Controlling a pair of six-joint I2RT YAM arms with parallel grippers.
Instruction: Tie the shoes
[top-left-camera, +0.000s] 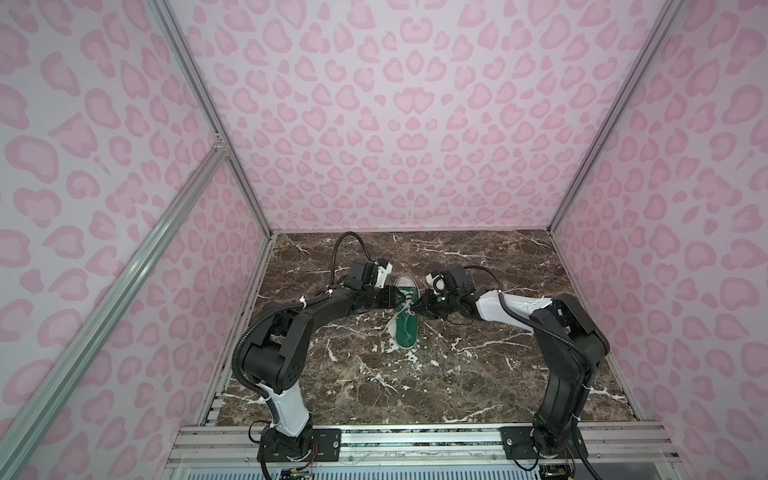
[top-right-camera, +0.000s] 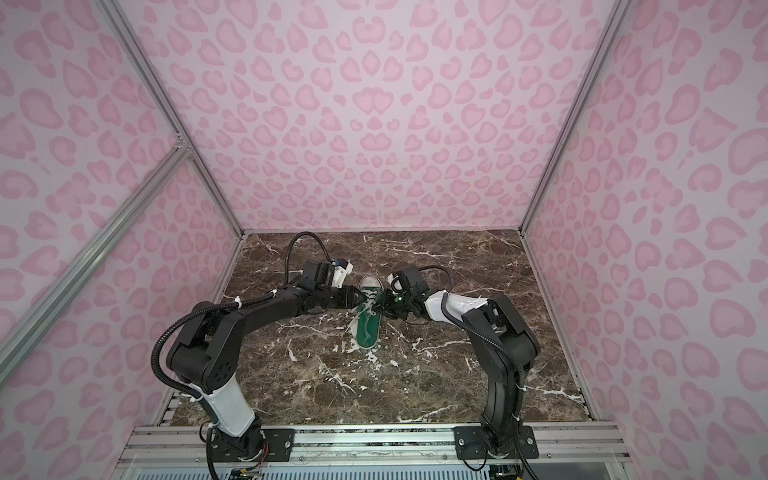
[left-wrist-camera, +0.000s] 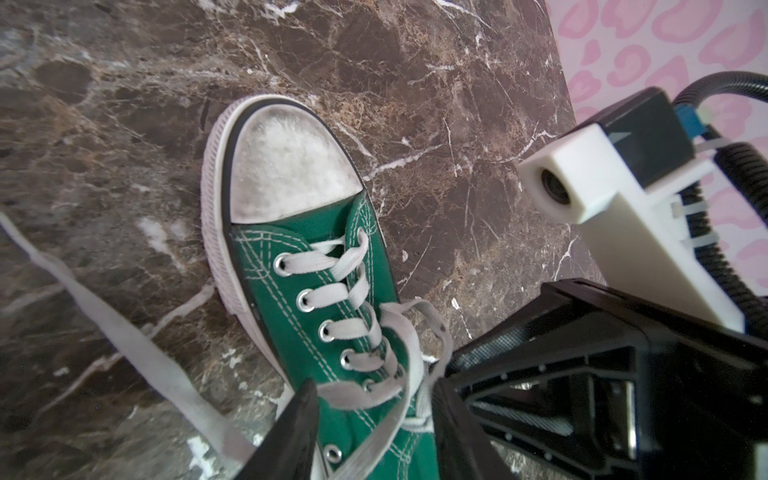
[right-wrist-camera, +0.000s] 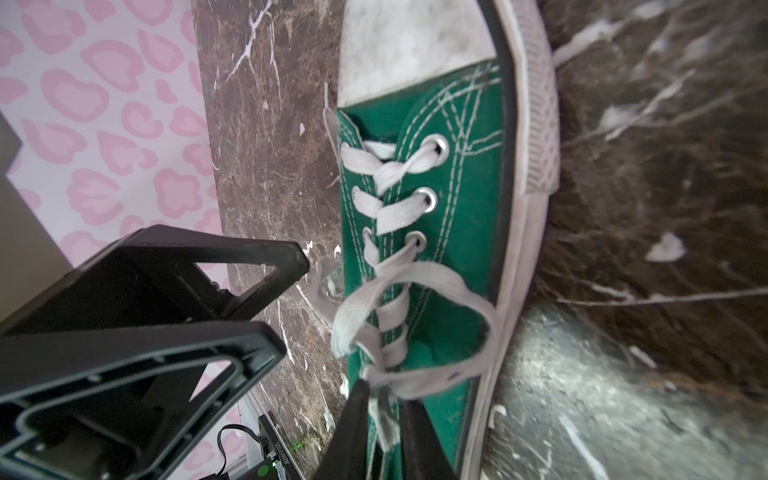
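The sneaker (top-left-camera: 406, 332) is green with white stitching, a greyish-white toe cap (left-wrist-camera: 286, 166) and white laces (right-wrist-camera: 432, 272). The desk (top-left-camera: 478, 374) is brown marble veined white; the walls (top-left-camera: 395, 124) are pale pink with darker pink spots.

Left wrist view: we lose heel of small green canvas sneaker with white toe cap (left-wrist-camera: 270, 291) past frame edge; long white laces (left-wrist-camera: 124, 336) run off too. Right wrist view: toe cap cropped, strand vanishes between right pincer (right-wrist-camera: 384, 397) fingers, brown marble desk (right-wrist-camera: 623, 395) blurred. Both top views: lacing too small for us.
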